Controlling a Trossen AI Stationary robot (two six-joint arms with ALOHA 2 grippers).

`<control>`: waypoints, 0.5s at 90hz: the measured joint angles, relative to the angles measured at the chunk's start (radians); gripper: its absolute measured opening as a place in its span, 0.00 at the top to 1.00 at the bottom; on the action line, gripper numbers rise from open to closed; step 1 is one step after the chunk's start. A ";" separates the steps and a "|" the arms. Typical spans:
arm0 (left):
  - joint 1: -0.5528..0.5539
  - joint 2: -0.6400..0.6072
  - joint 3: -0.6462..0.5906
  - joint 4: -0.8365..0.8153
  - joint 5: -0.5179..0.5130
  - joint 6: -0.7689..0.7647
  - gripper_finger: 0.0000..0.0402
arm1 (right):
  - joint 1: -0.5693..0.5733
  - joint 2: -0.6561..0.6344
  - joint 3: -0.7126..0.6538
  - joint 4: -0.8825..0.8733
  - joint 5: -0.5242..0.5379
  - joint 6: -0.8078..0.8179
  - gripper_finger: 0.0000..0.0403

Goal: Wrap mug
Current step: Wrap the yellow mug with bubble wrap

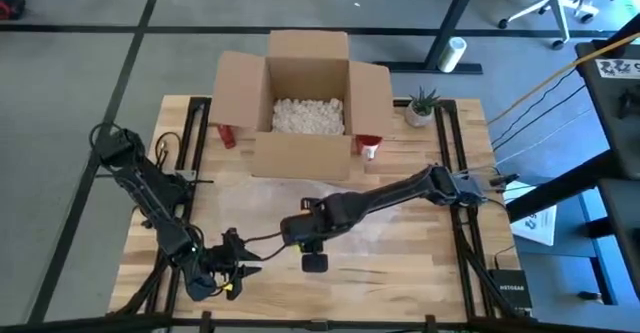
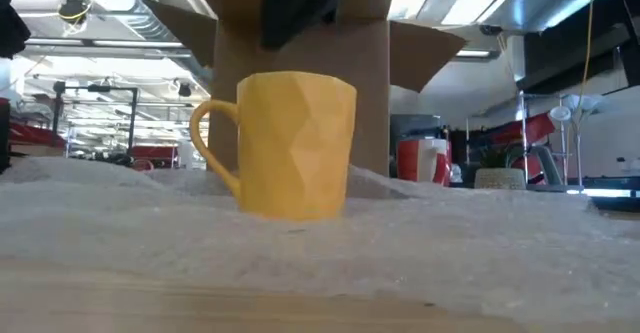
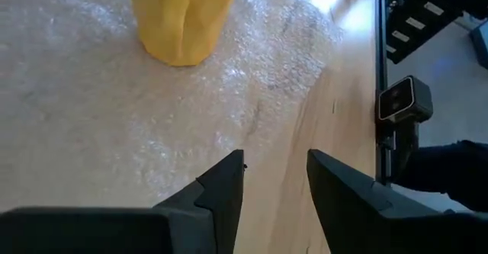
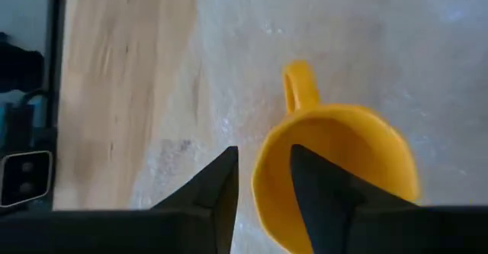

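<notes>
A yellow faceted mug [image 2: 297,143] stands upright, base down, on a sheet of clear bubble wrap [image 2: 460,238] spread over the wooden table; its handle [image 4: 299,86] points toward the table's left side. From above, my right gripper [image 4: 263,159] stands open above the rim, both fingertips still higher than the mug. In the high view its wrist [image 1: 312,228] hides the mug. My left gripper [image 3: 276,166] is open near the table's near-left corner [image 1: 228,271], over bare wood beside the wrap's edge, with nothing between its fingers. My right gripper points down over the mug's rim [image 4: 259,179], on the side next to the handle. A strip of wrap shows between the outer finger [image 4: 221,189] and the wall.
An open cardboard box [image 1: 305,103] with white packing fill stands at the table's far middle. Red-and-white items [image 1: 368,146] sit beside it and a small potted plant [image 1: 421,108] stands at the far right. A small dark camera [image 1: 315,263] sits near the front edge.
</notes>
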 joint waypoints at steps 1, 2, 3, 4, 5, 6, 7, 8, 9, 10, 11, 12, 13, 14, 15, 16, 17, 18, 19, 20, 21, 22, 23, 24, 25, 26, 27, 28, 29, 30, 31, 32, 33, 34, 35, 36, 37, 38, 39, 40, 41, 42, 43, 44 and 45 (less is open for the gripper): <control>0.000 0.000 0.000 -0.002 0.000 -0.001 0.68 | 0.000 0.000 0.006 -0.009 0.000 -0.001 0.74; 0.000 0.000 0.000 -0.003 0.000 -0.002 0.68 | 0.000 0.000 0.012 -0.020 0.000 -0.001 0.74; 0.000 0.000 0.000 -0.004 0.000 -0.002 0.68 | 0.000 0.000 0.018 -0.029 0.000 -0.001 0.74; 0.000 0.000 0.000 -0.004 0.000 -0.003 0.68 | 0.000 0.000 0.022 -0.038 0.000 -0.001 0.74; 0.000 0.000 0.000 -0.005 0.000 -0.003 0.68 | 0.000 0.000 0.027 -0.046 0.000 -0.001 0.75; 0.000 0.000 0.000 -0.005 0.000 -0.004 0.68 | 0.000 0.000 0.031 -0.053 0.000 -0.002 0.75; 0.000 0.000 0.000 -0.005 0.000 -0.004 0.68 | 0.000 0.000 0.034 -0.058 0.001 -0.002 0.76; 0.000 0.000 0.000 -0.005 0.000 -0.005 0.68 | 0.000 0.000 0.037 -0.063 0.001 -0.002 0.76; 0.000 0.000 0.000 -0.004 0.000 -0.005 0.68 | 0.000 -0.001 0.040 -0.068 0.001 -0.002 0.77; 0.000 0.000 0.000 -0.004 0.000 -0.005 0.68 | 0.000 -0.001 0.043 -0.072 0.001 -0.003 0.78; 0.000 0.000 0.000 -0.004 0.000 -0.006 0.68 | 0.000 -0.001 0.045 -0.077 0.001 -0.005 0.79; 0.000 0.000 0.000 -0.004 0.000 -0.006 0.68 | 0.000 -0.002 0.048 -0.083 0.001 -0.007 0.80; -0.001 0.000 0.000 -0.004 0.000 -0.006 0.68 | 0.000 -0.002 0.051 -0.092 0.001 -0.009 0.81; -0.001 0.000 0.000 -0.004 0.000 -0.006 0.68 | 0.001 -0.002 0.055 -0.100 0.001 -0.011 0.83; -0.001 0.000 0.000 -0.003 0.000 -0.006 0.68 | 0.001 -0.002 0.058 -0.110 0.001 -0.014 0.84; -0.001 0.000 0.000 -0.003 0.000 -0.006 0.68 | 0.002 -0.002 0.062 -0.119 0.001 -0.015 0.86; -0.001 0.000 0.000 -0.003 0.000 -0.006 0.68 | 0.003 -0.002 0.066 -0.128 0.001 -0.016 0.87; -0.001 0.000 0.000 -0.003 0.000 -0.006 0.68 | 0.005 -0.002 0.069 -0.137 0.001 -0.017 0.89; -0.001 0.000 0.000 -0.003 0.000 -0.006 0.68 | 0.006 -0.002 0.073 -0.144 0.002 -0.017 0.91; -0.001 0.000 0.000 -0.003 0.000 -0.006 0.68 | 0.007 -0.002 0.077 -0.152 0.002 -0.018 0.92; -0.001 0.000 0.000 -0.003 0.000 -0.007 0.68 | 0.007 -0.002 0.079 -0.156 0.002 -0.019 0.94; -0.001 0.000 0.000 -0.003 0.000 -0.007 0.68 | 0.007 -0.003 0.081 -0.160 0.003 -0.021 0.95; -0.001 0.000 0.000 -0.003 0.000 -0.007 0.68 | 0.007 -0.004 0.084 -0.164 0.003 -0.021 0.96; -0.001 0.000 0.000 -0.003 0.000 -0.006 0.68 | 0.008 -0.005 0.085 -0.166 0.004 -0.022 0.97; -0.001 0.000 0.000 -0.003 0.000 -0.006 0.68 | 0.009 -0.007 0.087 -0.169 0.005 -0.024 0.97; -0.001 0.000 0.000 -0.003 0.000 -0.007 0.68 | 0.011 -0.008 0.088 -0.171 0.007 -0.023 0.98; -0.001 0.000 0.000 -0.003 0.000 -0.007 0.68 | 0.012 -0.011 0.089 -0.174 0.010 -0.023 0.98; -0.001 0.000 0.000 -0.003 0.000 -0.007 0.68 | 0.013 -0.015 0.090 -0.177 0.012 -0.024 0.98; -0.001 0.000 0.000 -0.003 0.000 -0.006 0.68 | 0.015 -0.019 0.090 -0.182 0.017 -0.024 0.98; -0.001 0.000 0.000 -0.003 0.000 -0.007 0.68 | 0.017 -0.024 0.090 -0.188 0.023 -0.023 0.97; -0.001 0.000 0.000 -0.003 0.000 -0.007 0.68 | 0.020 -0.028 0.090 -0.195 0.029 -0.023 0.97; -0.001 0.000 0.000 -0.003 0.000 -0.007 0.68 | 0.023 -0.031 0.090 -0.203 0.036 -0.023 0.97; -0.001 0.000 0.000 -0.003 0.000 -0.007 0.68 | 0.025 -0.033 0.090 -0.209 0.042 -0.023 0.96; -0.001 0.000 0.000 -0.003 0.000 -0.006 0.68 | 0.027 -0.035 0.090 -0.214 0.048 -0.022 0.96; -0.001 0.000 0.000 -0.003 0.000 -0.006 0.68 | 0.030 -0.037 0.090 -0.217 0.055 -0.021 0.96; -0.001 0.000 0.000 -0.003 0.000 -0.006 0.68 | 0.033 -0.040 0.090 -0.220 0.062 -0.020 0.96; -0.001 0.000 0.000 -0.003 0.000 -0.007 0.68 | 0.035 -0.044 0.090 -0.223 0.068 -0.020 0.96; -0.001 0.000 0.000 -0.003 0.000 -0.007 0.68 | 0.038 -0.049 0.090 -0.228 0.074 -0.019 0.96; -0.002 0.000 0.000 -0.002 0.000 -0.006 0.68 | 0.042 -0.054 0.090 -0.233 0.081 -0.017 0.96; -0.003 0.000 0.000 -0.002 0.000 -0.006 0.68 | 0.046 -0.058 0.090 -0.242 0.089 -0.013 0.96; -0.004 0.000 0.000 -0.002 0.000 -0.007 0.68 | 0.050 -0.061 0.090 -0.251 0.097 -0.010 0.96; -0.005 0.000 0.000 -0.002 0.000 -0.007 0.68 | 0.053 -0.063 0.090 -0.260 0.105 -0.007 0.97; -0.006 0.000 0.000 -0.002 0.000 -0.007 0.68 | 0.056 -0.064 0.090 -0.268 0.113 -0.003 0.97; -0.006 0.000 0.000 -0.002 0.000 -0.007 0.68 | 0.059 -0.066 0.090 -0.275 0.121 0.002 0.97; -0.006 0.000 0.000 -0.002 0.000 -0.007 0.68 | 0.063 -0.067 0.090 -0.280 0.126 0.005 0.98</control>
